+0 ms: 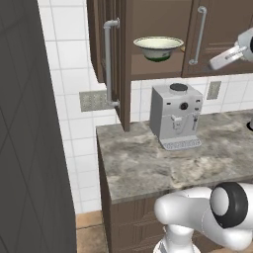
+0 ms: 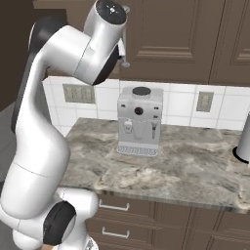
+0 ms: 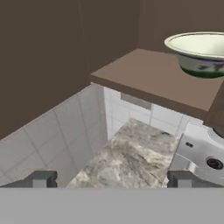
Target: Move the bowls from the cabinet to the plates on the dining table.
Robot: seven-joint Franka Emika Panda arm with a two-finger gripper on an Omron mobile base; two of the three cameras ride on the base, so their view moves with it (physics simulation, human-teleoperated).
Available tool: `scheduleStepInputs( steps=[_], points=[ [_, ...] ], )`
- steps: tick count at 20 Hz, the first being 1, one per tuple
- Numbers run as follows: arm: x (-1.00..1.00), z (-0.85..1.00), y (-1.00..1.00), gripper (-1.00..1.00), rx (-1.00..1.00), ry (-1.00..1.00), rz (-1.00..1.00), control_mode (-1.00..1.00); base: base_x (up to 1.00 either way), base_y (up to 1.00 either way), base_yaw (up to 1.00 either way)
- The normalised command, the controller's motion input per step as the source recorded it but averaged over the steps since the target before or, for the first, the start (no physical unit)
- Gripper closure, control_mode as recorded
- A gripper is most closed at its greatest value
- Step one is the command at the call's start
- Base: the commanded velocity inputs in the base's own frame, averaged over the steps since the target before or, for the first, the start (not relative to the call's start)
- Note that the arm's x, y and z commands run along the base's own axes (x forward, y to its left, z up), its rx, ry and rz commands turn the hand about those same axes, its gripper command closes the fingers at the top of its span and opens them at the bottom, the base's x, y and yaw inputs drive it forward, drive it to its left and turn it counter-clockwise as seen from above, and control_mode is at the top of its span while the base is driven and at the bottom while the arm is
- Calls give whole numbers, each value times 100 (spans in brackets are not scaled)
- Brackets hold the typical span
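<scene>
We see a cream-white bowl [image 1: 158, 48] with a greenish inside sitting on the bottom shelf of the dark brown cabinet [image 1: 153, 29], whose left door stands open. Below it, a grey coffee machine [image 1: 176, 116] stands on the mottled stone desk [image 1: 138, 163]. Our claw [image 3: 111, 179] is spread wide and empty, well apart from the bowl, its fingertips [image 3: 41, 179] low in the hand view.
</scene>
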Motion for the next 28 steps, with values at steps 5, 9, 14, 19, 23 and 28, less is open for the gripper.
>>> scheduleStepInputs(
  steps=[5,9,14,19,23,28],
  points=[
    [0,7,-19,-100,-11,-15,-15,-100,0,0,0],
    [0,6,-19,-100,-8,-11,-16,-100,0,0,0],
    [15,5,-5,-100,-5,-7,-16,-100,0,0,0],
    [27,1,0,-100,-2,-8,-12,-100,0,0,0],
    [33,3,-8,-100,-1,-7,-10,-100,0,0,0],
    [35,3,-21,-100,0,-3,-9,-100,0,0,0]
  ],
)
